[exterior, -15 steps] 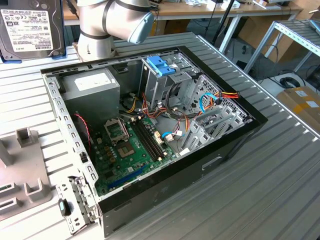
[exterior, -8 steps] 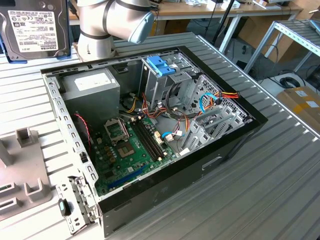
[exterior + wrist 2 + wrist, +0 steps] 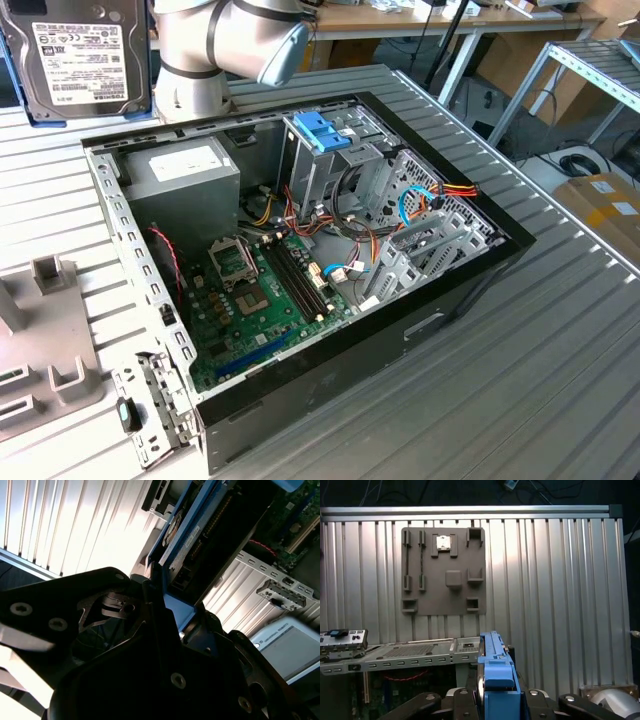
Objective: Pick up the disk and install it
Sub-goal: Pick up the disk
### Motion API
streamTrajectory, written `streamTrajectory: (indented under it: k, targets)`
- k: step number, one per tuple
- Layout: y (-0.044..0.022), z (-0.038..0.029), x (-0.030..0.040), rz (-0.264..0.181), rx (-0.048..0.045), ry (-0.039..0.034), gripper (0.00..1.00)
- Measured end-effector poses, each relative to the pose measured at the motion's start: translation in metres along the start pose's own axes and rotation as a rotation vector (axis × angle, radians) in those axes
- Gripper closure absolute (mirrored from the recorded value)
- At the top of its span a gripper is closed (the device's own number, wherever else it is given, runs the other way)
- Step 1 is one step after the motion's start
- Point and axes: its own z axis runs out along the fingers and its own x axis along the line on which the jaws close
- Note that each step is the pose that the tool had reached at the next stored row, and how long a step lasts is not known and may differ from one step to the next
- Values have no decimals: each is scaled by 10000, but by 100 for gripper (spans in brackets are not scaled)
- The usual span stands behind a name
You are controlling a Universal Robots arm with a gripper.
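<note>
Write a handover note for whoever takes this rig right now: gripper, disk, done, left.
Gripper: shut on the disk, with its blue carrier frame between the fingers in the first wrist view.
Disk: held upright off the table, outside the open computer case, at the exterior view's upper left.
Done: pick-up.
Left: install. The disk is not yet in the case, and the drive cage under the blue handle is untouched.
</note>
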Motion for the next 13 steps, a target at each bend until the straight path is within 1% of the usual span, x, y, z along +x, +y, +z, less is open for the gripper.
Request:
streamTrajectory:
  k: [5, 13]
  targets:
    - [-53, -2, 40, 0, 0, 0, 63]
    - [-102, -5, 102, 0, 0, 0, 63]
